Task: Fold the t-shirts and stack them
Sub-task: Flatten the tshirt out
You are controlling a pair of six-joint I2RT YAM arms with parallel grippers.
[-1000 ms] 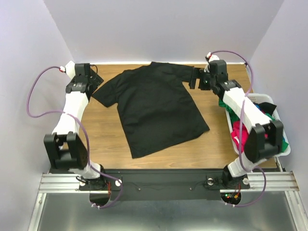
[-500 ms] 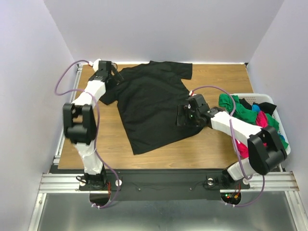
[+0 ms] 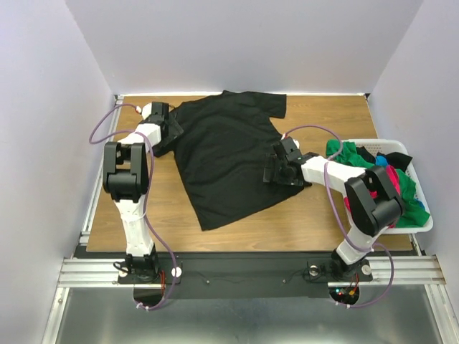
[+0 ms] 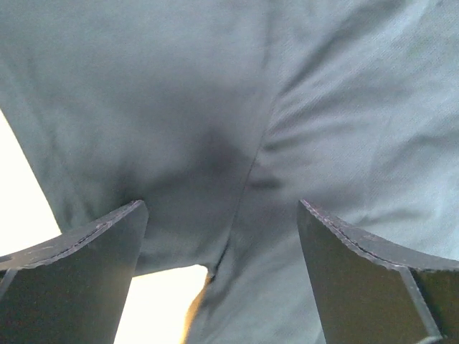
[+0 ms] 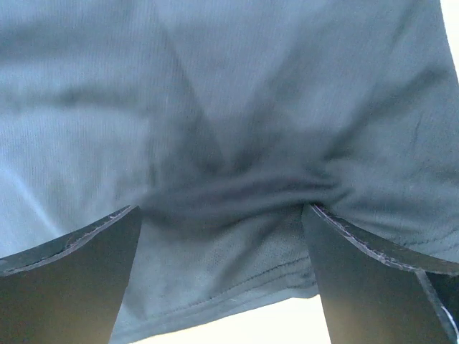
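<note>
A large black t-shirt point(image 3: 222, 158) lies spread flat on the wooden table point(image 3: 326, 115), collar toward the far edge. My left gripper point(image 3: 171, 135) is low over its left sleeve, jaws open. In the left wrist view the left gripper point(image 4: 222, 244) straddles the sleeve's armpit seam point(image 4: 209, 271). My right gripper point(image 3: 275, 172) sits open at the shirt's right side near the hem. In the right wrist view the right gripper point(image 5: 222, 244) has a bunched fold of cloth and the stitched hem point(image 5: 237, 294) between its fingers. More t-shirts, green point(image 3: 358, 161) among them, lie heaped in the basket.
A white plastic basket point(image 3: 419, 226) stands at the table's right edge, behind my right arm's elbow. White walls close in the table on the left, far and right sides. Bare wood shows near the front edge and at the far right corner.
My left arm swung in from the table's left to the shirt's left sleeve. My right arm came from the far right sleeve down to the shirt's right side, bunching the cloth slightly.
</note>
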